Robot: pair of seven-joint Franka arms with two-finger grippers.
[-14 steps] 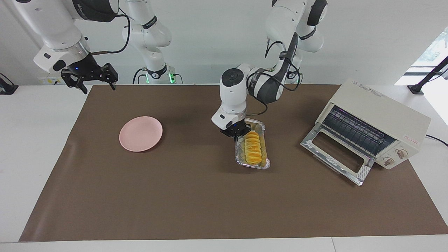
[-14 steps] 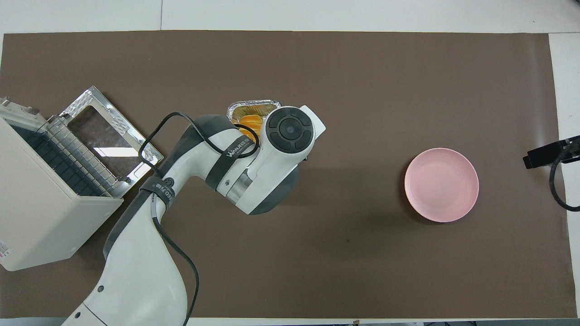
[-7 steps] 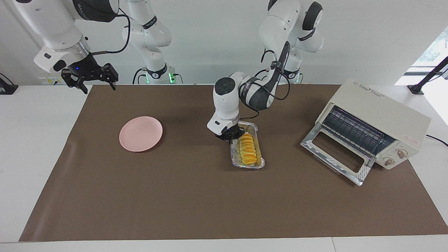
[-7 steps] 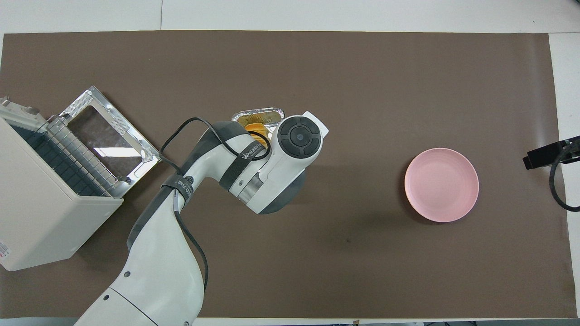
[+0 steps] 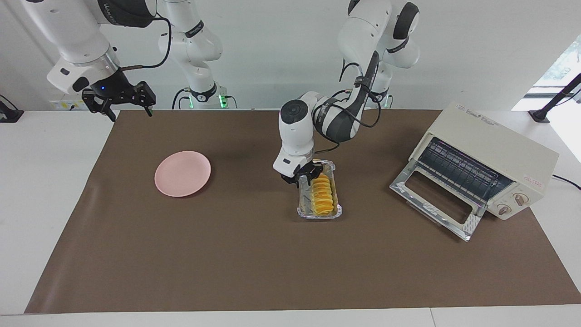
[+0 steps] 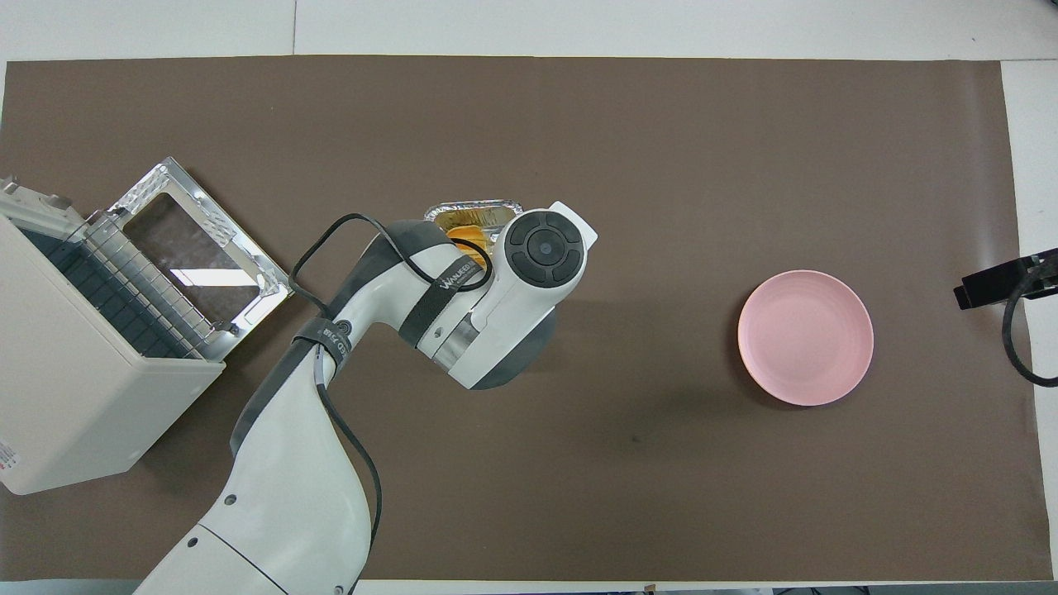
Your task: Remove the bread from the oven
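- Bread [image 5: 322, 192] in foil tray [image 5: 303, 210], on the brown mat [image 5: 227, 254] mid-table, out of the oven.
- Left gripper [image 5: 302, 178] at the tray's robot-end rim, at 5 o'clock from the loaf; grip state impossible to tell.
- Oven [image 5: 494, 150] at 9 o'clock from the tray, door [image 5: 435, 200] dropped open.
- Pink plate [image 5: 182, 173] at 3 o'clock.
- Right gripper [image 5: 125, 103] waiting over the mat's side edge, fingers spread, empty.
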